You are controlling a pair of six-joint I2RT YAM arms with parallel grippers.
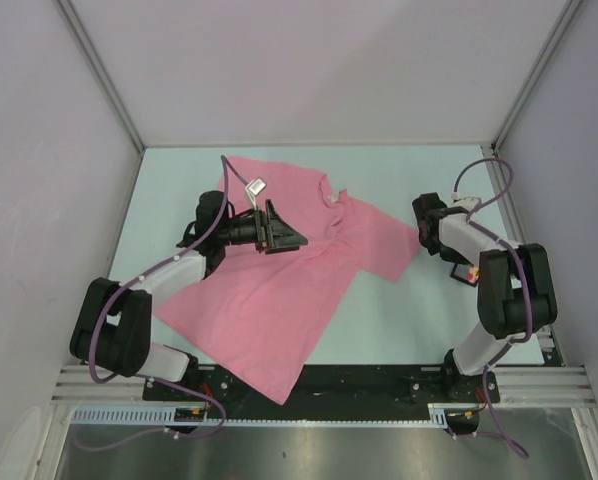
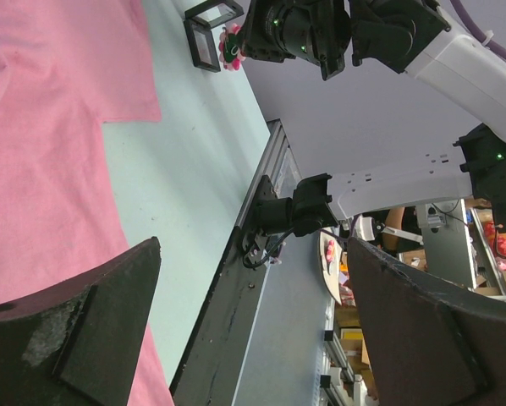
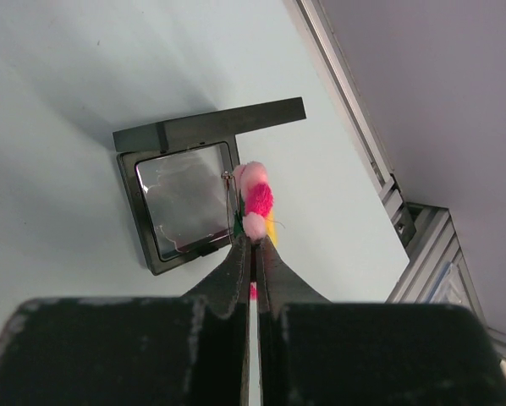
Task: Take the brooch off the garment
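Note:
The garment [image 1: 279,300], a pink T-shirt, lies spread flat on the pale table, and its edge shows in the left wrist view [image 2: 50,127]. My left gripper [image 1: 291,238] hovers over the shirt's chest, open and empty [image 2: 253,254]. My right gripper [image 1: 467,270] is off the shirt at the table's right side. It is shut [image 3: 251,245] on the brooch [image 3: 255,203], a pink flower pin with a red and yellow centre. The pin hangs just above a small black box [image 3: 185,207]. The brooch also shows far off in the left wrist view [image 2: 232,46].
The small black box has a clear pane and an open lid [image 3: 236,123]; it also shows in the left wrist view [image 2: 204,42]. A metal rail [image 3: 354,110] runs along the table's right edge. White walls enclose the table on three sides.

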